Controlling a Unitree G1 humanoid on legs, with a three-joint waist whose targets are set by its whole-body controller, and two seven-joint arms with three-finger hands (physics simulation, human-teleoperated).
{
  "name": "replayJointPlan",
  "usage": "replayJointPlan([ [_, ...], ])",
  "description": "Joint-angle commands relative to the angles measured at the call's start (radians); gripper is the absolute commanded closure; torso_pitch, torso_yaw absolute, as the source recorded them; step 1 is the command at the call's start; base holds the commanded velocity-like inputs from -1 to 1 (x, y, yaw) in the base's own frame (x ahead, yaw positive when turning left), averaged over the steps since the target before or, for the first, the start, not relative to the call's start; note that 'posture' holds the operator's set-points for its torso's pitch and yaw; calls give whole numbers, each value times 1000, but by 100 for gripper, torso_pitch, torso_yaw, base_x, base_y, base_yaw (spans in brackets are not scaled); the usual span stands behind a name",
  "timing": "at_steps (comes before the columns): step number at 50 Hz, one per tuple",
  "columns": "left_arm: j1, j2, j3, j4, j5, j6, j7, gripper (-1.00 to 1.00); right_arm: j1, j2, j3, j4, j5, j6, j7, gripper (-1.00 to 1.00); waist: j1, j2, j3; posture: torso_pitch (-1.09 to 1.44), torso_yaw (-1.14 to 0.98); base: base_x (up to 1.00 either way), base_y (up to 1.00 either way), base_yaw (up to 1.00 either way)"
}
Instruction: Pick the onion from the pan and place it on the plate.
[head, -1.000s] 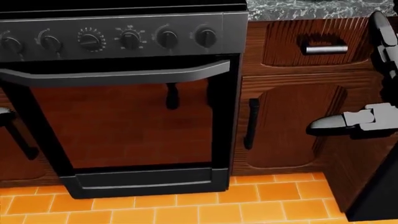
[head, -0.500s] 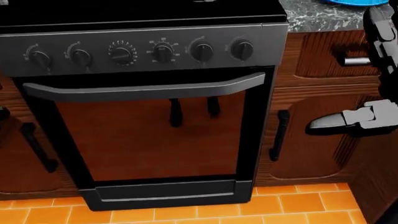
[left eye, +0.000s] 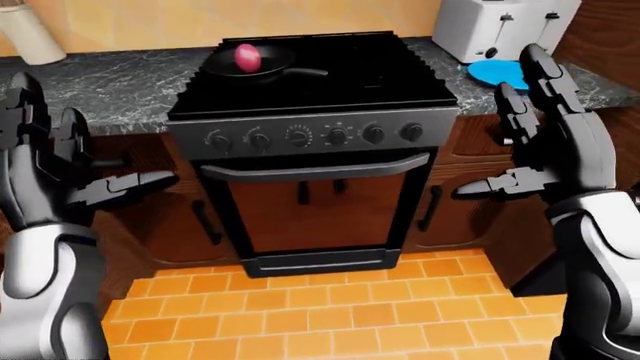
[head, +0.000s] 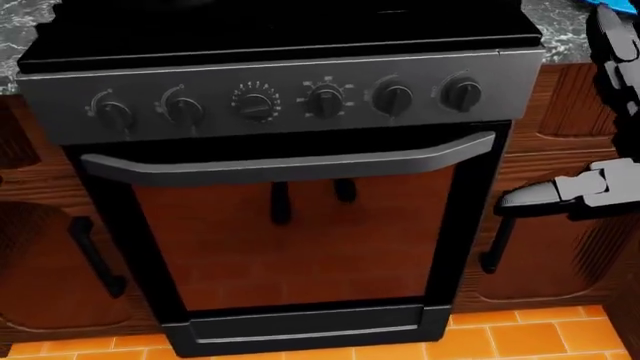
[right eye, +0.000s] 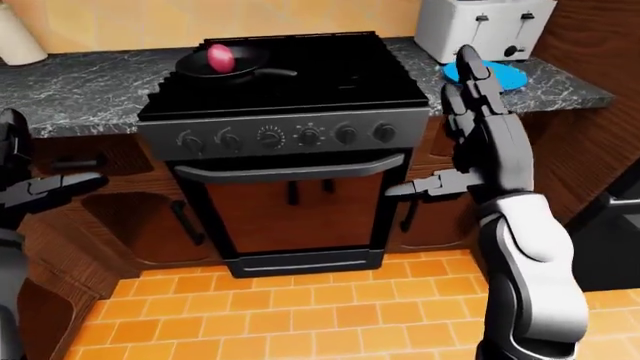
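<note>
onion (left eye: 246, 56) sits in the pan (left eye: 250, 65) (on the stove (left eye: 310, 82)); left hand (left eye: 60, 161) and right hand (left eye: 540, 142) both released, empty.

Head view: angled down, close on the oven door (head: 290, 225) and knob panel (head: 280, 101). Eye views: set farther off, looking down over stove (left eye: 310, 75), worktop (left eye: 100, 86) and floor (left eye: 320, 315). Shared by all three: knob panel, oven door, door handle (head: 290, 165).

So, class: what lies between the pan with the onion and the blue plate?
In the left-eye view, bare black stovetop and a strip of worktop separate the pan holding the onion from the plate.
</note>
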Motion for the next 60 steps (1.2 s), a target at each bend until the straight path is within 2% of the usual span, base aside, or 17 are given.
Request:
replayJointPlan([
  [1, -28, 15, 0, -41, -5, -31, -7, -100, -32, -19, -27, -38, -3, -35, -10, -100, -5, -5, -18, 0, 0, 20, 30, 0],
  [7, -28, 20, 5, -50, -10, -23, -6, -100, -39, -25, -30, -47, 4, -27, -12, -100, 1, -63, -5, 0, 0, 23, 29, 0],
  [10, -27, 20, 6, -53, -11, -22, -6, -100, -39, -27, -31, -43, 5, -31, -10, -100, 2, -119, -21, 0, 0, 28, 24, 0],
  [11, -27, 20, 6, -53, -11, -22, -6, -100, -38, -27, -31, -42, 5, -32, -10, -100, -11, -74, -11, 0, 0, 29, 23, 0],
  [14, -29, 25, 10, -65, -18, -10, -3, -100, -38, -27, -31, -45, 7, -30, -11, -100, -12, -98, -18, 0, 0, 30, 23, 0],
  [18, -30, 29, 16, -72, -23, -4, -2, -100, -39, -29, -32, -51, 9, -27, -11, -100, -20, -60, -7, 0, 0, 30, 23, 0],
  [20, -32, 32, 20, -77, -27, 1, 0, -100, -43, -31, -33, -50, 11, -24, -12, -100, -26, -27, -4, 0, 0, 30, 23, 0],
  [22, -30, 34, 22, -82, -30, 4, 1, -100, -44, -33, -34, -49, 12, -25, -11, -100, -27, 47, -30, 0, 0, 31, 23, 0],
  [32, -36, 43, 28, -96, -45, 19, 10, -100, -55, -44, -38, -58, 25, -12, -18, -100, 7, -38, -4, 0, 0, 30, 23, 0],
  [36, -40, 46, 28, -96, -48, 20, 13, -100, -61, -47, -36, -59, 28, -9, -20, -100, 13, -110, -20, 0, 0, 31, 22, 0],
  [37, -39, 46, 29, -96, -50, 20, 14, -100, -62, -47, -37, -60, 29, -8, -21, -100, 4, -80, -16, 0, 0, 31, 22, 0],
  [39, -38, 45, 28, -94, -49, 17, 13, -100, -59, -47, -38, -62, 31, -8, -20, -100, 0, -97, -9, 0, 0, 31, 22, 0],
  [44, -35, 46, 31, -97, -51, 18, 13, -100, -59, -48, -38, -62, 31, -8, -22, -100, -17, -67, -11, 0, 0, 31, 22, 0],
  [47, -37, 49, 33, -102, -55, 22, 16, -100, -66, -52, -40, -63, 35, -2, -24, -100, -26, -22, -7, 0, 0, 31, 22, 0],
  [49, -37, 51, 36, -108, -60, 27, 17, -100, -68, -56, -43, -63, 37, -1, -25, -100, -25, 50, -34, 0, 0, 31, 23, 0],
  [52, -37, 54, 37, -112, -61, 28, 19, -100, -69, -60, -48, -54, 40, -6, -25, -100, -9, 31, -4, 0, 0, 31, 22, 0],
  [60, -34, 52, 37, -110, -58, 23, 18, -100, -71, -65, -46, -56, 44, -5, -30, -100, 10, -43, -7, 0, 0, 31, 22, 0],
])
